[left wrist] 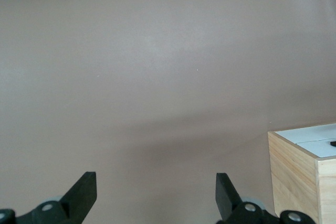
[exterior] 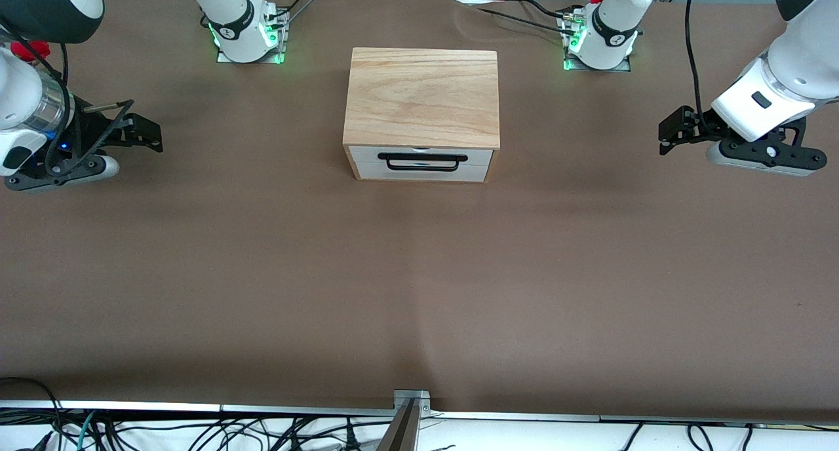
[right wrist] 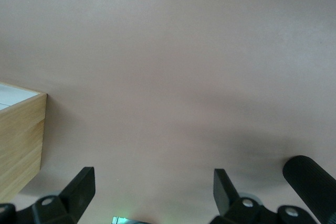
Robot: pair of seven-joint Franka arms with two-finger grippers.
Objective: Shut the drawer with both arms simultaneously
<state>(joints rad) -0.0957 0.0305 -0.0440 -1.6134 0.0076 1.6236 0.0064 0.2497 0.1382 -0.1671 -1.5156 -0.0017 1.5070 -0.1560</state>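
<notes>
So, status from my end: the shallow drawer with the white front panel (exterior: 419,164) and its black wire bar handle (exterior: 423,162) sits in the light oak box casing (exterior: 423,100) in the middle of the brown table (exterior: 419,274), and from the high camera that white front looks flush with the casing. As far as I can judge, the drawer is already pushed in, or so close that I can't spot any gap. If that's right, the main job is basically done and nothing is left except maybe a check push.

Both my claws are parked out wide, 1 at each end of the table, with the casing between them and well apart from either.

- left gripper (exterior: 670,134): hanging high over bare table at my left arm's end, fingers (left wrist: 84,190) spread wide, holding nothing. Its wrist camera catches just a corner of the casing off to one side.
- right gripper (exterior: 145,131): same deal at my right arm's end, fingers (right wrist: 81,187) wide apart, empty. A corner of the casing shows in its camera too.

Neither claw is touching the drawer or the handle. If it did need another nudge, both would have to swing in toward the white front from their 2 ends.
</notes>
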